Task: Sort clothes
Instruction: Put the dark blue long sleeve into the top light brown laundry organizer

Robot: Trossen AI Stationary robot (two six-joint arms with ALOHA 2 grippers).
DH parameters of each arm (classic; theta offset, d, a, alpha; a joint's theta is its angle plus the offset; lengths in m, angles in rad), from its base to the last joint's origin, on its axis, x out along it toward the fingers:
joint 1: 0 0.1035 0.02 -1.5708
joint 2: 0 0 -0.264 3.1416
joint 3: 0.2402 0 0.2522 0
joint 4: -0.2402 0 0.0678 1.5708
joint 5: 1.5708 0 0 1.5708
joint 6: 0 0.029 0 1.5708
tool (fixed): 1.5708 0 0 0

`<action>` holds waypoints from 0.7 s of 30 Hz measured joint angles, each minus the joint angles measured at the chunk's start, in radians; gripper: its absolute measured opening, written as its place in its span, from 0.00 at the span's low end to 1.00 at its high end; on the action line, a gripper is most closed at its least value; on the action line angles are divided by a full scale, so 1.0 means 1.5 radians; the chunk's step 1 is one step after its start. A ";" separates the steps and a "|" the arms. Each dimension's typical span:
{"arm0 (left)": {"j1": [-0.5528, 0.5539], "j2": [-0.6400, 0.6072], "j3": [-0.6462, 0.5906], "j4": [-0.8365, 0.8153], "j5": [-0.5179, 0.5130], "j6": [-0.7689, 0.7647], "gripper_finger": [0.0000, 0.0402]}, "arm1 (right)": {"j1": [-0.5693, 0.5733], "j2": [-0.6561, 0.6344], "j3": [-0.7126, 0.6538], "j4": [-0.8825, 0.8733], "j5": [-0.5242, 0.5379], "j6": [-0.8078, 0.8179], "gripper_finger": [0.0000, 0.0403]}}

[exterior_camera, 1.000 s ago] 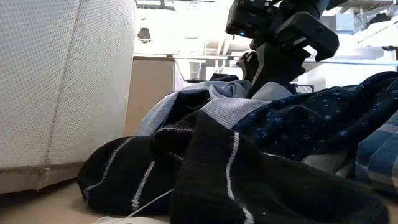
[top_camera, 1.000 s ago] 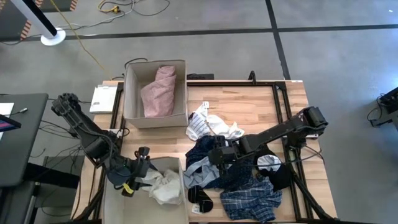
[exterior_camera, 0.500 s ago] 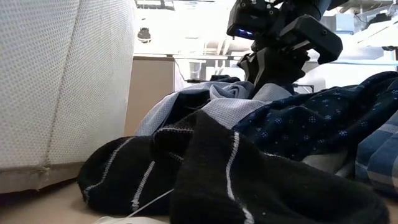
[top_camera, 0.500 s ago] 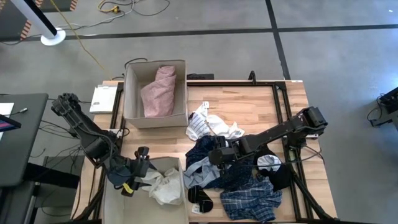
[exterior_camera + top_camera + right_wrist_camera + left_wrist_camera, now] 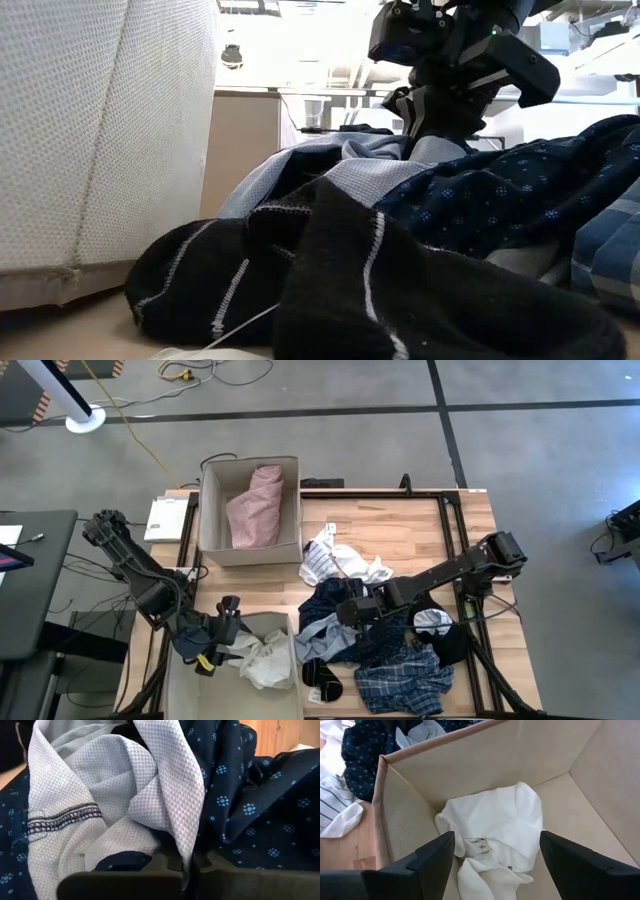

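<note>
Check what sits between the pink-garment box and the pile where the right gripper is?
High view: a white-and-striped garment lies on bare table between the box and the right gripper.

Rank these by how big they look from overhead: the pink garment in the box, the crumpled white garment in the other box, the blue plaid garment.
1. Blue plaid garment
2. Pink garment
3. Crumpled white garment

Clothes [image 5: 375, 630] heaped, crumpled, mid-surface to near edge; pink garment [image 5: 255, 505] in far box; white garment [image 5: 262, 658] in near box.
</note>
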 joint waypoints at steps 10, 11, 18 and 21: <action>0.000 0.000 0.000 0.012 -0.030 0.036 0.71 | 0.000 -0.022 0.001 -0.004 -0.001 -0.026 0.01; 0.000 0.000 0.000 0.015 -0.036 0.045 0.71 | 0.000 -0.032 0.005 -0.011 -0.001 -0.027 0.01; 0.011 -0.007 0.000 0.070 -0.067 0.126 0.71 | 0.003 -0.146 0.041 -0.021 -0.001 -0.062 0.00; 0.020 -0.012 0.000 0.104 -0.098 0.173 0.71 | 0.002 -0.201 0.057 -0.021 0.002 -0.081 0.00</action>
